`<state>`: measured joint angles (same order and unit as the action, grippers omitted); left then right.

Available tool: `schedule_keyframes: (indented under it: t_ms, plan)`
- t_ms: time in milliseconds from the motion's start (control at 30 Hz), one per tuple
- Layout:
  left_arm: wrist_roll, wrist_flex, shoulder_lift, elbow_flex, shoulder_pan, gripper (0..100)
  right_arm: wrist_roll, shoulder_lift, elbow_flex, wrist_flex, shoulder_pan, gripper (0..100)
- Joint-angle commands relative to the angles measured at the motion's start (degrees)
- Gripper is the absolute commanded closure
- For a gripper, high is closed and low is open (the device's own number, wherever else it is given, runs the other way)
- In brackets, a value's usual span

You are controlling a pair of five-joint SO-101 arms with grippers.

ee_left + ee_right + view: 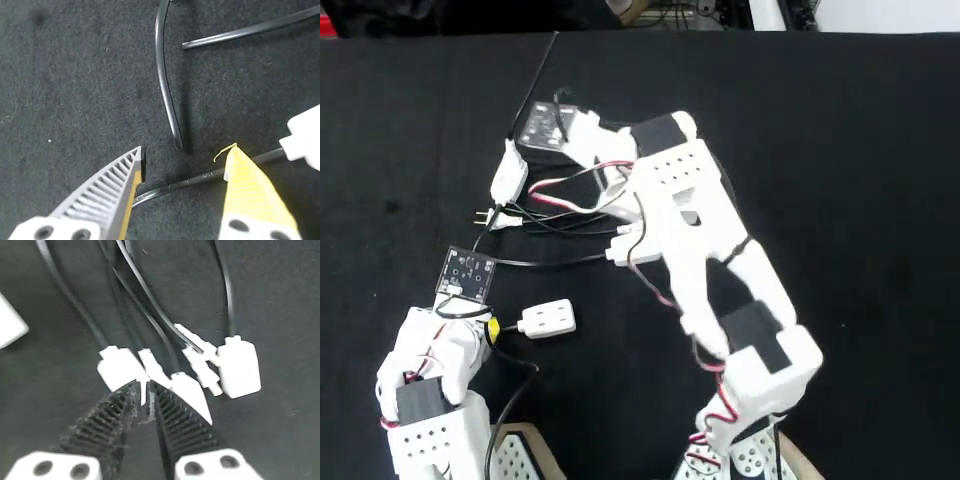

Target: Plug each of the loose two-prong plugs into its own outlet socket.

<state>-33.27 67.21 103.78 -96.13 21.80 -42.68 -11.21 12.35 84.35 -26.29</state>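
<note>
- The right hand [145, 387] has its black ribbed fingers shut on nothing, above a slim white two-prong plug [150, 365]. It is likely placed to lift the plug out of the tangle of thin black cables [150, 310].
- Just beside it lie a flat white plug [119, 369] and a boxy white plug [240, 365] with bare prongs. Both are loose on the black cloth-covered bench [840, 150], not yet in any socket.
- The left hand [185, 150] hangs wide open and empty, its grey and yellow fingers straddling a black cord [170, 186]. It is likely placed to steady the white outlet block [548, 318] just beside it.
- A black rectangular camera board, part of the right arm's wrist, sits at the far side.
</note>
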Motion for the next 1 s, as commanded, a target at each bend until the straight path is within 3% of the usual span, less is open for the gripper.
schedule_keyframes:
  t_ms: [0, 133, 200, 300, 433, 967]
  plan:
    - [-0.26, 0.26, 0.53, -1.01, 0.92, 74, -0.18, 3.21, 3.38, 2.29, -0.79, 98.6]
    - [-0.26, 0.35, 0.53, -1.01, 0.92, 74, -16.26, -0.31, -1.01, 1.14, 1.14, 98.2]
    - [-0.26, 0.35, 0.53, -1.01, 0.92, 74, -20.57, -3.82, -3.03, -1.76, 3.08, 94.3]
    - [-0.26, 0.35, 0.53, -1.01, 0.92, 74, -22.15, -8.92, -2.51, -6.77, 6.68, 87.7]
    - [-0.26, 0.35, 0.53, -1.01, 0.92, 74, -26.81, -14.81, -1.19, -8.26, 8.09, 87.6]
    - [-0.26, 0.18, 0.53, -1.01, 0.92, 74, -29.98, -21.32, 0.31, -11.96, 8.26, 87.4]
